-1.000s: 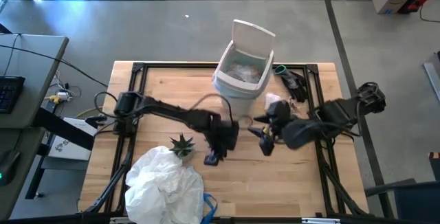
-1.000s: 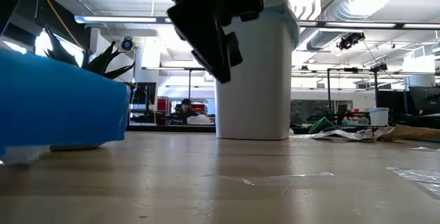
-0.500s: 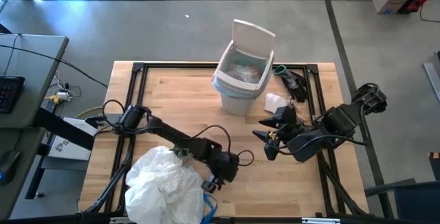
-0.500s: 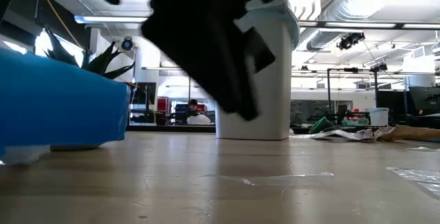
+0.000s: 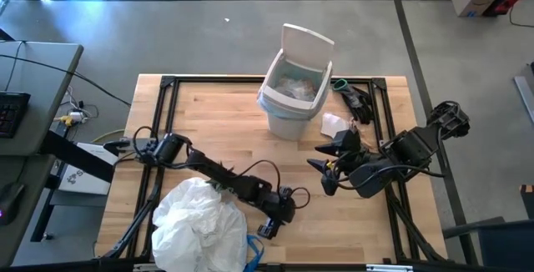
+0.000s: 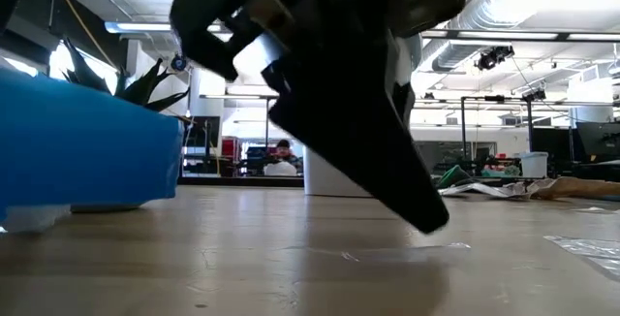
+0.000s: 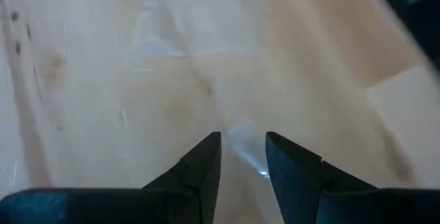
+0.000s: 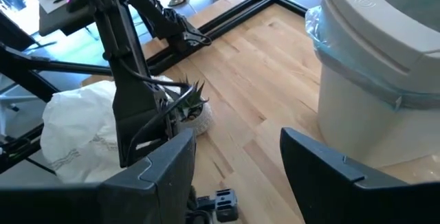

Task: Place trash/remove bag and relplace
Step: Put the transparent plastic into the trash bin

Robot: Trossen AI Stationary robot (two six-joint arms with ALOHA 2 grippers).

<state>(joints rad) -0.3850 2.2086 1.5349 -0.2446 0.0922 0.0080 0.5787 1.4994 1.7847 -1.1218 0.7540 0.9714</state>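
Note:
The white bin stands at the table's far middle, lid up, lined with the light-blue bag, whose edge folds over the rim. A clear plastic wrapper lies flat on the wood near the front edge. My left gripper slants down just above it, fingers a little apart with nothing between them. My right gripper hangs high over the table's right half, open and empty, facing the bin. White scrap lies beside the bin; paper trash lies farther right.
A big crumpled white plastic heap with a blue thing beside it fills the near left corner. The green spiky plant stands just behind it. A dark object lies right of the bin. A black frame rims the table.
My left gripper has swung from the table's middle toward the near edge, sinking low over the wood beside the white heap and tipping more steeply down. Its finger gap looks unchanged.

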